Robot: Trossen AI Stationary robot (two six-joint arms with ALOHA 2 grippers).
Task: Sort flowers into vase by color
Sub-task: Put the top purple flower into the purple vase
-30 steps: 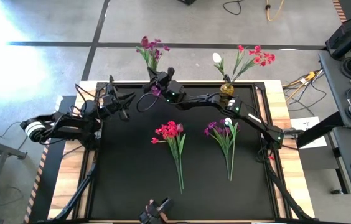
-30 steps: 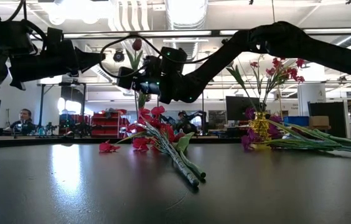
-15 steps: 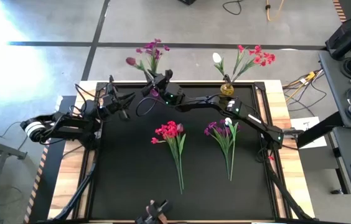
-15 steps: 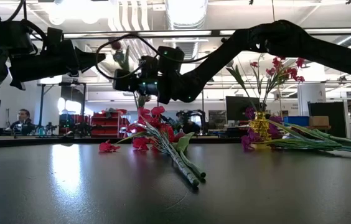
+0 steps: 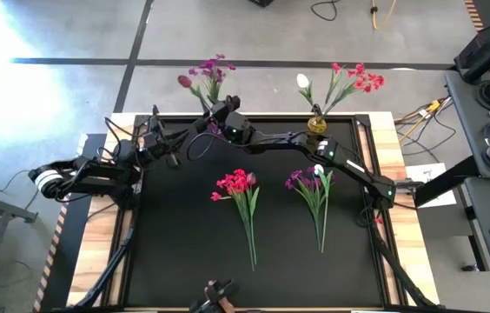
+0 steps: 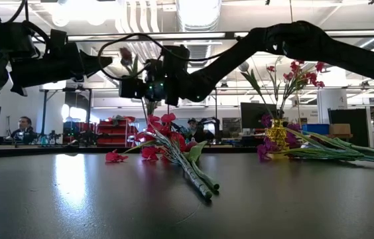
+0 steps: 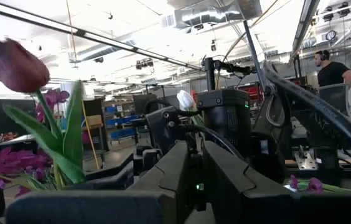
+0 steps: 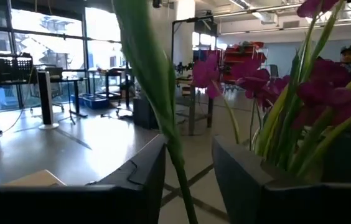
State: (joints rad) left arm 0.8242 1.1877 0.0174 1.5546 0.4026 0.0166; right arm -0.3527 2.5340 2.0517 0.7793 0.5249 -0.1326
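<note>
We see the black worktop [image 5: 175, 243] with both arms reaching toward its far edge; by our reckoning the sorting is partly done. At the far left a vase, hidden behind the arms, carries the purple bunch [image 5: 208, 71] with a dark tulip bud; at the far right the yellow vase [image 5: 317, 124] carries the red sprays [image 5: 360, 78] and a white bud; still lying flat are a red bunch [image 5: 238, 185] at mid-worktop and a purple bunch [image 5: 310, 181] just right of it, well apart from either vase, so two bunches remain to be placed.

The right hand [image 5: 219, 120] sits at the far edge by the purple vase; its wrist view shows the fingers parted with a thin green stem [image 8: 174, 149] standing between them, seemingly untouched, so we judge it released. The left hand [image 5: 174, 149] waits near the far-left corner; its fingers are parted.

The low view alone shows how high the arms hang above the lying stems; both it and the high view separate the two lying bunches; only the right wrist view shows the gap around the stem.
</note>
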